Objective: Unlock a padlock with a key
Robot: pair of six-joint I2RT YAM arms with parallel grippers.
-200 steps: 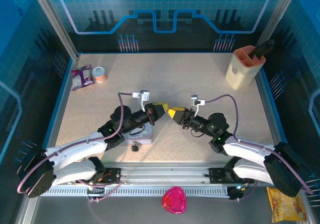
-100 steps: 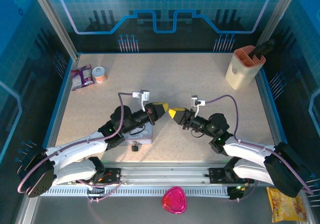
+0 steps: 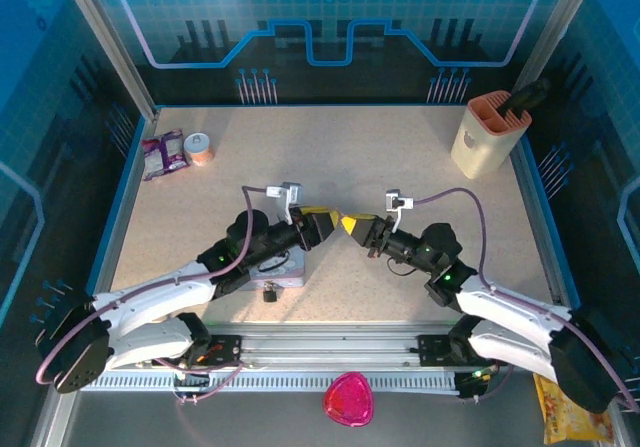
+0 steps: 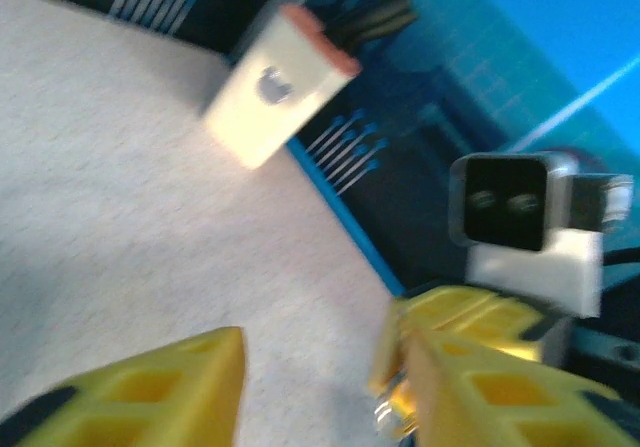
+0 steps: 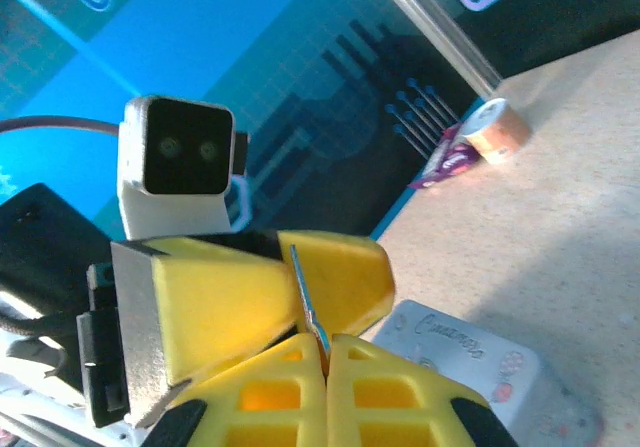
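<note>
The small dark padlock (image 3: 270, 291) lies on the speckled beige desk (image 3: 400, 157), just beside the near edge of the pale blue rectangular tin (image 3: 291, 271), exactly where it lay a second ago. Above the tin, the left end effector (image 3: 322, 215) has now spread its yellow, hollow-celled fingers (image 4: 150, 392) apart. The thin, flat metal key (image 5: 305, 302) pokes between them. It is clamped in the right end effector (image 5: 327, 352), whose fingers have pressed together on it.
</note>
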